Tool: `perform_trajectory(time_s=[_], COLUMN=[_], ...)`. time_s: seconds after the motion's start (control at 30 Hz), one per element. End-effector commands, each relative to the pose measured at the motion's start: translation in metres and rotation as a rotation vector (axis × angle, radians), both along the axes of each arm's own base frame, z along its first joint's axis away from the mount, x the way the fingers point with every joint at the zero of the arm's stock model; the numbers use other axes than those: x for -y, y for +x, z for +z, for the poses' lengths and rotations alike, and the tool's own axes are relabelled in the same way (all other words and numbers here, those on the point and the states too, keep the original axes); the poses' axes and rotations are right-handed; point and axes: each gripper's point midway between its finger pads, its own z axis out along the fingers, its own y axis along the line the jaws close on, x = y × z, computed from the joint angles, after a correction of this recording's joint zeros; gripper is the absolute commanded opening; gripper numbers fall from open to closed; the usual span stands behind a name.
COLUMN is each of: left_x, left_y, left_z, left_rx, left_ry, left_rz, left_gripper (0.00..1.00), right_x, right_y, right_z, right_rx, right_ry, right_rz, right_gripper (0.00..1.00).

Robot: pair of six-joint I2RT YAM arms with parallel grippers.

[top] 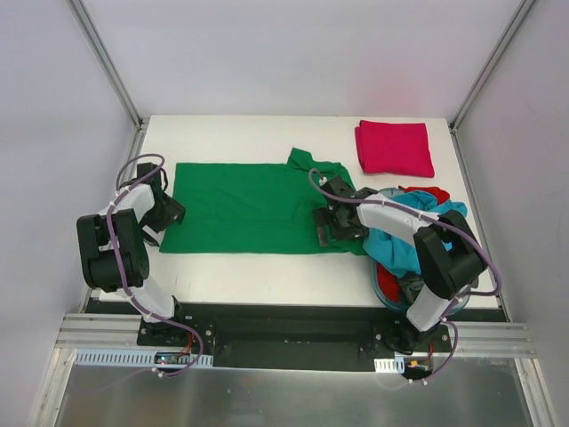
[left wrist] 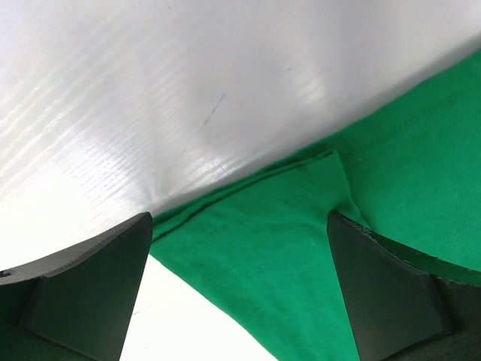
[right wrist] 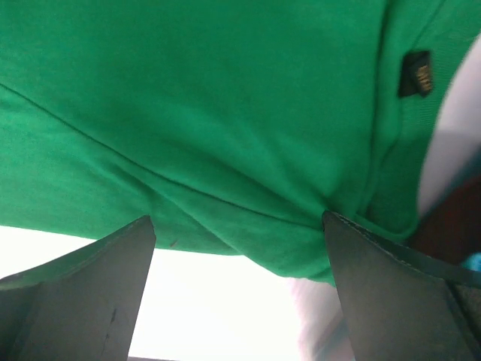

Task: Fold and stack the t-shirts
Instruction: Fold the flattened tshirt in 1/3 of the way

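Bare table (top: 249,138) lies open along the frame's upper edge and at lower centre. The spread green t-shirt (top: 240,209) fills the middle, a folded crimson-pink t-shirt (top: 394,148) blocks upper right, and a heaped blue tub (top: 382,286) blocks lower right.

Wrinkled green t-shirt (right wrist: 225,113) with a small dark label (right wrist: 415,73) at its upper right; right gripper (right wrist: 239,224), jaws wide apart, at its lower edge.

Left arm (top: 114,253), right arm (top: 440,262): black blocky joints, white rounded links between. Thin lilac cable (top: 142,159) loops off each arm, running down to the base (top: 164,327). Left gripper (left wrist: 239,226), right gripper (right wrist: 239,222): matte black wedge-shaped fingers (left wrist: 83,293), flat inner faces, broad at the root.
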Motion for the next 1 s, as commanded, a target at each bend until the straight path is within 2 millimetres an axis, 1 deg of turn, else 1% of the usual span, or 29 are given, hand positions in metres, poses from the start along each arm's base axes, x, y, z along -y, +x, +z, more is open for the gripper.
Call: perform_trajectory(time_s=[0.0, 0.07, 0.1, 0.2, 0.3, 0.43, 0.53, 0.6, 0.63, 0.7, 0.77, 0.83, 0.9, 0.97], left_x=[-0.013, -0.014, -0.014, -0.011, -0.010, -0.008, 0.009, 0.019, 0.025, 0.039, 0.052, 0.058, 0.061, 0.059], left_y=[-0.003, -0.004, -0.004, -0.001, 0.010, 0.020, 0.030, 0.038, 0.042, 0.050, 0.056, 0.060, 0.060, 0.056], left_z=[0.005, 0.003, 0.003, 0.006, 0.024, 0.059, 0.080, 0.089, 0.090, 0.086, 0.074, 0.058, 0.042, 0.026], left_rx=[-0.035, -0.044, -0.045, -0.027, 0.038, 0.163, 0.260, 0.289, 0.297, 0.295, 0.261, 0.214, 0.165, 0.116], left_ry=[0.047, 0.045, 0.042, 0.027, 0.019, 0.027, -0.046, -0.061, -0.069, -0.089, -0.105, -0.119, -0.141, -0.139], left_rz=[0.012, 0.016, 0.016, 0.015, 0.011, 0.018, 0.009, -0.023, -0.035, -0.078, -0.118, -0.135, -0.141, -0.139], left_gripper=[0.99, 0.99, 0.99, 0.99, 0.99, 0.99, 0.99, 0.99, 0.99, 0.99, 0.99, 0.99, 0.99, 0.99], right_x=[0.020, 0.015, 0.009, -0.016, -0.035, -0.045, -0.049, -0.052, -0.053, -0.053, -0.052, -0.053, -0.054, -0.053], right_y=[0.022, 0.026, 0.028, 0.025, 0.020, 0.023, 0.031, 0.035, 0.037, 0.042, 0.043, 0.040, 0.034, 0.025], right_z=[0.040, 0.048, 0.054, 0.062, 0.063, 0.056, 0.052, 0.047, 0.045, 0.037, 0.026, 0.014, 0.005, -0.003], right_rx=[0.103, 0.120, 0.135, 0.149, 0.150, 0.154, 0.172, 0.173, 0.177, 0.179, 0.163, 0.136, 0.109, 0.086], right_ry=[-0.118, -0.116, -0.098, -0.026, 0.018, 0.026, 0.026, 0.022, 0.017, -0.002, -0.011, -0.011, 0.004, 0.018], right_rz=[0.038, 0.066, 0.082, 0.155, 0.207, 0.207, 0.199, 0.194, 0.191, 0.171, 0.151, 0.136, 0.115, 0.104], right_gripper=[0.96, 0.96, 0.96, 0.96, 0.96, 0.96, 0.96, 0.96, 0.96, 0.96, 0.96, 0.96, 0.96, 0.96])
